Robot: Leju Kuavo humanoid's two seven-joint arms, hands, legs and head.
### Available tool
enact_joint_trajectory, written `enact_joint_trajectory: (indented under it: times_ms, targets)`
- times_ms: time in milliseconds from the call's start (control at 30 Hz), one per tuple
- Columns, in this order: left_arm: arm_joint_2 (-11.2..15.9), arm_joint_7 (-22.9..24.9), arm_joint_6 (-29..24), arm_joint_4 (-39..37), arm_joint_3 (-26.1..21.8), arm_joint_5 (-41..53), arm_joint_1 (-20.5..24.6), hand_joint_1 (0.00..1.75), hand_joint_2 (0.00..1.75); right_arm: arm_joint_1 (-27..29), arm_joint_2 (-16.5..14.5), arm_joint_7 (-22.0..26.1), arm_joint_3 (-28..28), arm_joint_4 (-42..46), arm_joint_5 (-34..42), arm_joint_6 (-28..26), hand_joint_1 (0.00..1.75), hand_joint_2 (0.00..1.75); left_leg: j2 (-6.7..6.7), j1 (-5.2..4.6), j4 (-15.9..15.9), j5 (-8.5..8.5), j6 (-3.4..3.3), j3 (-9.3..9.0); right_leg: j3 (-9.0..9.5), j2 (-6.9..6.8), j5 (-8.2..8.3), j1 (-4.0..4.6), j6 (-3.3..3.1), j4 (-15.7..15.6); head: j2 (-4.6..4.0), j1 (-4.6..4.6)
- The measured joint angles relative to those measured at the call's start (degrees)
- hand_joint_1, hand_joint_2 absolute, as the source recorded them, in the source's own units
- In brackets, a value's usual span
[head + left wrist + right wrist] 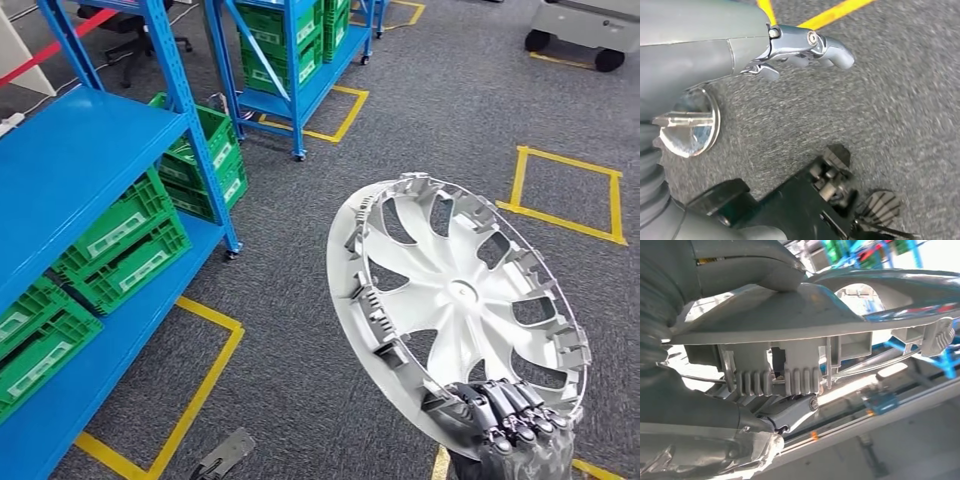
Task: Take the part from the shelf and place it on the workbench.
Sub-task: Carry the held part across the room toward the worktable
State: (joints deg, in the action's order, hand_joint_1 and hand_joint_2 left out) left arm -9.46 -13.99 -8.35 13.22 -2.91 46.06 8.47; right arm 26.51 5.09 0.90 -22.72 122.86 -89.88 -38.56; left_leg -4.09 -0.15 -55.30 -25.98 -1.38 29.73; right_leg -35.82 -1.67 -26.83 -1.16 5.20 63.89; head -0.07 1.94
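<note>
My right hand (513, 415) grasps a silver wheel cover (460, 300) by its lower rim, dark fingers (521, 410) curled over the edge nearest the camera in the head view. The cover stands tilted in the air above the grey carpet floor (302, 330), its ribbed back face with clips and curved spokes turned toward me, the whole disc rising up and to the left from the hand. In the right wrist view the thick grey thumb (749, 260) lies across one face of the rim (764, 315) while the fingers (791, 412) press from the other side, just under the toothed clips.

My left hand (798, 47) hangs over the carpet beside a strip of yellow floor tape (836, 12); its metal fingers (828, 47) reach out with nothing in them, though I cannot tell from this angle how far they are spread.

To the left stands a blue shelf (83, 150) with green crates (121, 240) stacked on its lower level, well apart from the cover. A second blue rack (302, 90) with more green crates (279, 45) stands farther back. Yellow tape squares (566, 190) mark the carpet.
</note>
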Motion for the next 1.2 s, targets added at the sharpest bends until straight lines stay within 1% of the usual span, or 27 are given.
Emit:
enact_joint_trajectory:
  times_ms: [33, 67, 100, 167, 200, 233, 300, 333, 367, 400, 433, 467, 533, 600, 667, 700, 767, 833, 867, 900, 933, 967, 1000, 1067, 1100, 1133, 1200]
  targets:
    - [0.0, 0.0, 0.1, 0.0, 0.2, 0.0, 0.1, 0.00, 1.75, 0.3, -0.2, 0.2, 0.3, 0.2, 0.0, 0.0, 1.75, 1.75, -0.46, -0.06, -0.3, -0.13, 0.38, 0.08, 2.30, -0.81, 0.81, -0.04, -0.12, -3.5, 0.00, -0.01]
    - [-0.1, 0.0, 0.3, 0.0, 0.3, 0.1, 0.2, 0.00, 1.75, 0.5, -0.5, 0.3, 0.5, 0.4, 0.0, 0.0, 1.75, 1.75, -0.84, -0.15, -0.5, -0.19, 0.80, 0.14, 3.61, -1.30, 1.14, -0.01, -0.43, -5.6, 0.00, -0.12]
    - [-0.1, 0.1, 0.6, 0.1, 0.4, 0.1, 0.3, 0.00, 1.75, 0.7, -0.7, 0.4, 0.8, 0.6, 0.0, 0.0, 1.75, 1.75, -1.22, -0.26, -0.6, -0.18, 1.20, 0.22, 3.86, -1.28, 1.11, 0.11, -0.92, -6.2, 0.00, -0.22]
    - [-0.2, 0.1, 1.2, 0.1, 0.4, 0.1, 0.5, 0.00, 1.75, 1.3, -1.1, 0.6, 1.3, 1.1, 0.0, 0.0, 1.75, 1.75, -1.79, -0.07, -0.8, -0.10, 1.86, 0.31, 3.38, -0.12, 1.49, 0.23, -2.08, -6.0, 0.00, -0.43]
    - [-0.3, 0.1, 1.5, 0.1, 0.5, 0.1, 0.5, 0.00, 1.75, 1.6, -1.3, 0.8, 1.6, 1.3, 0.0, 0.0, 1.75, 1.75, -1.23, 0.08, -1.2, -0.58, 2.20, 0.53, 3.14, 0.36, 1.69, 0.24, -2.52, -6.0, 0.00, -0.44]
    - [-0.3, 0.1, 1.9, 0.1, 0.5, 0.1, 0.6, 0.00, 1.75, 1.8, -1.5, 0.9, 1.8, 1.4, 0.0, 0.0, 1.75, 1.75, -0.09, 0.21, -2.7, -1.82, 2.47, 1.21, 2.92, 0.89, 1.92, 0.19, -2.97, -6.1, 0.00, -0.46]
    - [-0.3, 0.1, 2.7, 0.1, 0.5, 0.1, 0.5, 0.00, 1.75, 2.0, -1.8, 1.2, 2.1, 1.7, 0.0, 0.0, 1.75, 1.75, 2.68, 0.34, -9.0, -5.79, 2.77, 4.04, 2.39, 1.94, 2.34, 0.19, -3.60, -6.2, 0.00, -0.53]
    - [-0.3, 0.1, 3.0, 0.1, 0.5, 0.1, 0.5, 0.00, 1.75, 2.2, -1.9, 1.4, 2.3, 1.8, 0.0, 0.0, 1.75, 1.75, 3.40, 0.34, -13.1, -7.72, 2.76, 5.94, 2.08, 2.55, 2.50, 0.27, -3.81, -6.2, 0.00, -0.55]
    - [-0.3, 0.1, 3.3, 0.1, 0.5, 0.0, 0.4, 0.00, 1.75, 2.3, -2.1, 1.5, 2.4, 1.8, 0.0, 0.0, 1.75, 1.75, 3.67, 0.34, -16.2, -8.74, 2.69, 7.37, 1.85, 3.19, 2.63, 0.37, -3.91, -6.2, 0.00, -0.55]
    - [-0.3, 0.1, 3.5, 0.1, 0.5, -0.1, 0.3, 0.00, 1.75, 2.5, -2.2, 1.6, 2.5, 1.9, 0.0, 0.0, 1.75, 1.75, 3.80, 0.33, -17.6, -8.73, 2.58, 8.04, 1.68, 3.88, 2.76, 0.45, -3.92, -6.2, 0.00, -0.53]
    - [-0.3, 0.1, 3.7, 0.1, 0.5, -0.1, 0.3, 0.00, 1.75, 2.7, -2.4, 1.7, 2.7, 2.0, 0.0, 0.0, 1.75, 1.75, 3.91, 0.33, -16.8, -7.59, 2.41, 7.64, 1.58, 4.61, 2.89, 0.50, -3.86, -6.1, 0.00, -0.54]
    - [-0.3, 0.1, 3.9, 0.1, 0.5, -0.1, 0.3, 0.00, 1.75, 2.9, -2.6, 1.7, 2.8, 2.0, 0.0, 0.0, 1.75, 1.75, 4.26, 0.33, -13.9, -5.61, 2.20, 6.21, 1.54, 5.34, 3.01, 0.51, -3.73, -6.1, 0.00, -0.55]
    - [-0.3, 0.1, 4.0, 0.1, 0.5, -0.2, 0.3, 0.00, 1.75, 3.2, -2.8, 1.8, 3.0, 2.2, 0.0, 0.0, 1.75, 1.75, 6.30, 0.47, -6.1, -1.96, 1.73, 2.41, 1.35, 6.62, 3.26, 0.55, -3.35, -6.0, 0.00, -0.55]
    - [-0.3, 0.1, 4.0, 0.1, 0.5, -0.2, 0.3, 0.00, 1.75, 3.4, -3.0, 1.8, 3.1, 2.4, -0.1, 0.0, 1.75, 1.75, 7.78, 0.56, -1.9, -0.94, 1.51, 0.61, 0.78, 7.62, 3.61, 0.56, -2.76, -5.8, 0.00, -0.50]
    - [-0.4, 0.1, 4.1, 0.1, 0.5, -0.3, 0.3, 0.00, 1.75, 3.7, -3.2, 1.9, 3.3, 2.5, 0.0, 0.0, 1.75, 1.75, 7.12, 0.48, -1.5, -0.90, 1.18, 0.70, 0.14, 8.60, 4.09, 0.39, -2.00, -6.0, 0.00, -0.49]
    - [-0.5, 0.1, 4.2, 0.1, 0.5, -0.3, 0.3, 0.00, 1.75, 3.8, -3.3, 1.9, 3.4, 2.5, 0.0, 0.0, 1.75, 1.75, 6.56, 0.49, -1.3, -0.69, 0.85, 0.73, -0.21, 8.33, 4.00, 0.37, -1.69, -5.9, 0.00, -0.45]
    - [-0.7, 0.1, 4.3, 0.1, 0.5, -0.3, 0.4, 0.00, 1.75, 4.0, -3.4, 2.0, 3.5, 2.6, 0.0, 0.0, 1.75, 1.75, 5.32, 0.60, -1.0, -0.32, 0.25, 0.73, -1.98, 5.88, 1.91, 0.54, -1.20, -2.6, 0.00, -0.10]
    - [-0.8, 0.1, 4.4, 0.1, 0.5, -0.3, 0.2, 0.00, 1.75, 3.9, -3.4, 2.1, 3.6, 2.6, 0.0, 0.0, 1.75, 1.75, 4.00, 0.44, -1.0, -0.27, 0.04, 0.78, -5.23, 2.97, -2.09, 0.64, -0.87, 5.0, 0.00, 0.18]
    - [-0.8, 0.1, 4.5, 0.1, 0.5, -0.3, 0.1, 0.00, 1.75, 3.9, -3.4, 2.1, 3.6, 2.6, 0.0, 0.0, 1.75, 1.75, 3.25, 0.36, -1.0, -0.28, 0.03, 0.80, -6.69, 2.38, -3.55, 0.62, -0.73, 8.5, 0.00, 0.17]
    - [-0.7, 0.1, 4.5, 0.1, 0.5, -0.3, 0.1, 0.00, 1.75, 4.0, -3.5, 2.1, 3.6, 2.6, 0.0, 0.0, 1.75, 1.75, 2.51, 0.31, -1.0, -0.29, 0.02, 0.80, -7.31, 2.10, -4.04, 0.60, -0.66, 10.4, 0.00, 0.17]
    - [-0.7, 0.1, 4.5, 0.1, 0.4, -0.3, 0.0, 0.00, 1.75, 4.0, -3.5, 2.1, 3.6, 2.6, 0.0, 0.0, 1.75, 1.75, 1.81, 0.29, -1.1, -0.32, 0.04, 0.78, -6.72, 1.89, -3.46, 0.59, -0.64, 9.9, 0.00, 0.18]
    - [-0.7, 0.1, 4.5, 0.1, 0.4, -0.3, 0.1, 0.00, 1.75, 4.1, -3.6, 2.2, 3.6, 2.6, 0.0, 0.0, 1.75, 1.75, 1.21, 0.28, -1.1, -0.36, 0.09, 0.72, -5.04, 1.55, -2.05, 0.58, -0.65, 7.3, 0.00, 0.19]
    - [-0.8, 0.1, 4.5, 0.1, 0.5, -0.3, 0.1, 0.00, 1.75, 4.1, -3.6, 2.2, 3.7, 2.6, 0.0, 0.0, 1.75, 1.75, 0.67, 0.27, -1.1, -0.45, 0.22, 0.62, -2.51, 0.65, -0.37, 0.59, -0.71, 3.2, 0.00, 0.20]
    - [-0.8, 0.1, 4.6, 0.1, 0.5, -0.3, 0.2, 0.00, 1.75, 4.1, -3.7, 2.2, 3.7, 2.7, 0.0, 0.0, 1.75, 1.75, -0.21, -0.08, -1.3, -0.72, 0.68, 0.49, 1.53, -1.30, 1.52, 0.80, -1.19, -3.6, 0.00, 0.15]
    - [-0.8, 0.1, 4.7, 0.1, 0.5, -0.3, 0.2, 0.00, 1.75, 4.1, -3.8, 2.2, 3.7, 2.8, 0.0, 0.0, 1.75, 1.75, -0.57, -0.28, -1.4, -0.81, 0.89, 0.47, 2.41, -1.81, 1.73, 0.89, -1.54, -5.1, 0.00, 0.09]
    - [-0.8, 0.1, 4.7, 0.1, 0.5, -0.3, 0.2, 0.00, 1.75, 4.1, -3.9, 2.2, 3.7, 2.8, 0.0, 0.0, 1.75, 1.75, -0.86, -0.45, -1.4, -0.84, 1.05, 0.50, 2.48, -1.72, 1.65, 0.99, -1.91, -5.4, 0.00, 0.04]
    - [-0.8, 0.1, 4.9, 0.1, 0.4, -0.3, 0.2, 0.00, 1.75, 4.1, -4.0, 2.2, 3.8, 2.9, 0.0, 0.0, 1.75, 1.75, -1.51, -0.42, -1.4, -0.81, 1.31, 0.49, 2.15, -0.81, 1.78, 1.05, -2.49, -5.3, 0.00, 0.03]
